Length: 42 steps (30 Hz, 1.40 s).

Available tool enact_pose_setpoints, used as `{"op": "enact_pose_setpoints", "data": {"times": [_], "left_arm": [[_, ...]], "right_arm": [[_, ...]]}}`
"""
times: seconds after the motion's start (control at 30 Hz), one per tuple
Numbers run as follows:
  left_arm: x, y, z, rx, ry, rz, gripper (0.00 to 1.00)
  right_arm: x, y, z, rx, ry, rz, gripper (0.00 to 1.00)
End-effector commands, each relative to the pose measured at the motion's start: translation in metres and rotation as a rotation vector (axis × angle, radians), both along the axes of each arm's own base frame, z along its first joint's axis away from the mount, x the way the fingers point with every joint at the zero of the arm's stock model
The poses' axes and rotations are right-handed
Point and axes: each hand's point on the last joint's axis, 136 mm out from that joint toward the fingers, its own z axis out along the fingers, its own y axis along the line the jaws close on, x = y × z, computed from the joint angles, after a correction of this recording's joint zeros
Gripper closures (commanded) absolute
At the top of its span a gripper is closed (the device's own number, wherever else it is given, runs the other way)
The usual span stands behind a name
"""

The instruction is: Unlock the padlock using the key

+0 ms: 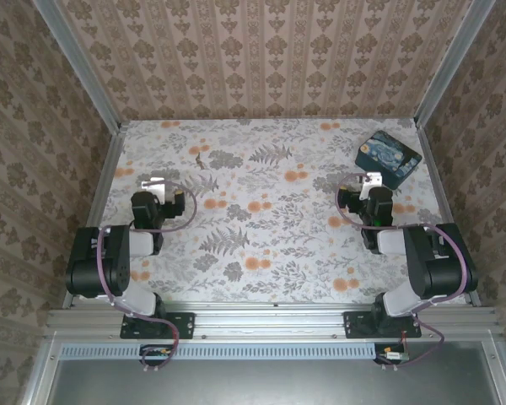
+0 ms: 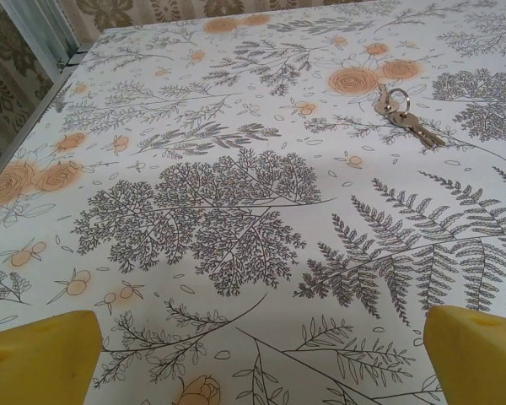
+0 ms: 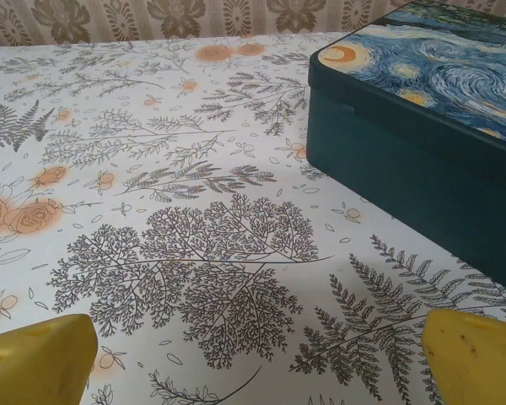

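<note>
A bunch of keys on a ring lies flat on the flowered tablecloth, ahead and to the right of my left gripper; from above the keys sit at the back left of the table. The left gripper stands open, its yellow fingertips wide apart over bare cloth. My right gripper is open too, its fingertips holding nothing, just short of the dark blue box. From above, the right gripper is near that box's front corner. The padlock is out of view.
A dark blue box with a swirly starry lid stands at the back right, and the box looms close in the right wrist view. Aluminium posts and patterned walls bound the table on three sides.
</note>
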Motion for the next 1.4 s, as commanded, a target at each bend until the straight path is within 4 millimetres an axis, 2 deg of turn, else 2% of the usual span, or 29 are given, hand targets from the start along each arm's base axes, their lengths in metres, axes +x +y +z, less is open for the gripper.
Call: {"op": "enact_pose_setpoints", "data": {"times": [0.0,0.17,0.83,0.93,1.0,1.03,1.07,1.1,1.13,1.2,1.37], "left_arm": [[0.006,-0.001,0.013,0.0,-0.04,-0.009,0.0],[0.005,-0.006,0.013,0.023,-0.047,-0.009,0.0],[0.006,0.0,0.013,-0.036,-0.041,-0.023,0.0],[0.004,0.02,0.031,-0.045,-0.033,0.088,0.0],[0.004,0.043,0.05,-0.021,0.011,0.246,0.0],[0.003,0.05,0.053,-0.042,0.046,0.293,0.0],[0.005,0.051,0.055,-0.076,0.093,0.307,0.0],[0.008,0.051,0.056,-0.114,0.146,0.314,0.0],[0.007,0.047,0.054,-0.134,0.209,0.31,0.0],[0.008,0.04,0.056,-0.166,0.28,0.299,0.0],[0.005,0.012,0.07,-0.227,0.275,0.222,0.0]], "right_arm": [[0.004,-0.001,0.009,-0.02,-0.031,-0.005,0.0],[0.004,-0.001,0.009,-0.019,-0.032,-0.004,0.0],[0.006,-0.001,0.012,-0.015,-0.037,-0.003,0.0],[0.011,-0.015,0.034,-0.016,0.052,-0.085,0.0],[0.016,-0.025,0.052,-0.007,0.115,-0.141,0.0],[0.018,-0.03,0.073,0.012,0.113,-0.169,0.0],[0.02,-0.039,0.083,0.039,0.137,-0.216,0.0],[0.025,-0.049,0.097,0.08,0.15,-0.254,0.0],[0.03,-0.057,0.093,0.112,0.195,-0.28,0.0],[0.044,-0.073,0.1,0.157,0.231,-0.302,0.0],[0.077,-0.102,0.101,0.11,0.316,-0.332,0.0]]}}
